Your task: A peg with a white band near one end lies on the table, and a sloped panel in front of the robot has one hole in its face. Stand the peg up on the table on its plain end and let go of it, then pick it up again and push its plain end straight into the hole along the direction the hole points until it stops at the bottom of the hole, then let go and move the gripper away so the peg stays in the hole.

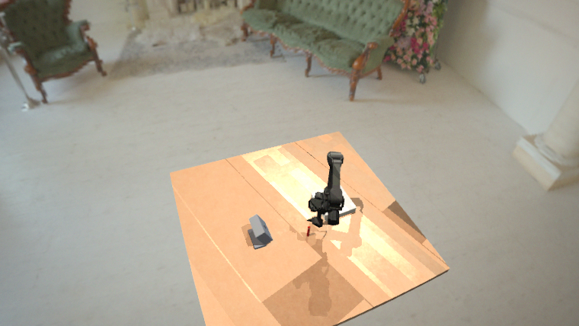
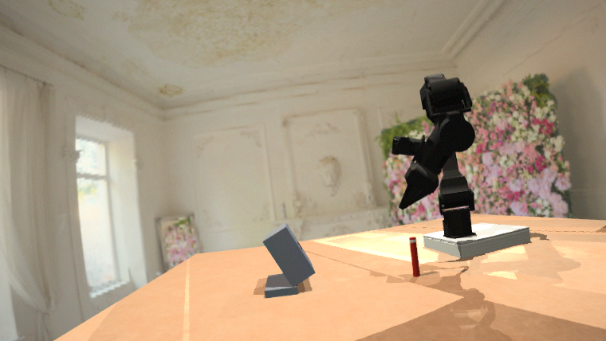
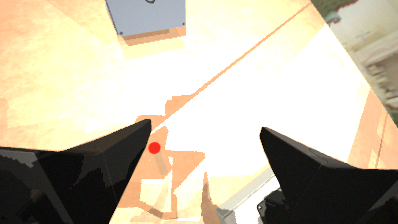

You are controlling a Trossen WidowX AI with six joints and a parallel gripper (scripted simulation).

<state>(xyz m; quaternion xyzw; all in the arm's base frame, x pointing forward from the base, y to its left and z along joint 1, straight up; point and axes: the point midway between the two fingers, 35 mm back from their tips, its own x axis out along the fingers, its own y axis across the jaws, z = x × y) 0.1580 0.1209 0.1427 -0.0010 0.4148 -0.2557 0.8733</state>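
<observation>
The red peg (image 1: pixel 308 231) (image 2: pixel 415 260) (image 3: pixel 154 148) stands upright on the table, with its white band near the top. In the wrist view it shows from above as a red disc just beside the left fingertip, farther away than the fingers. My gripper (image 2: pixel 401 207) (image 3: pixel 206 127) is open and empty, pointing steeply down. It is above the peg's height and clear of it. The grey sloped panel (image 1: pixel 261 229) (image 2: pixel 289 254) (image 3: pixel 150 21) stands on its base across from the arm. Its hole is partly cut off at the wrist view's top edge.
The arm's white base plate (image 1: pixel 349 208) (image 2: pixel 496 243) lies behind the peg, on the side away from the panel. The table (image 1: pixel 210 194) (image 2: pixel 211 313) has bright light patches and shadows across it. The panel and its base stand apart from the peg.
</observation>
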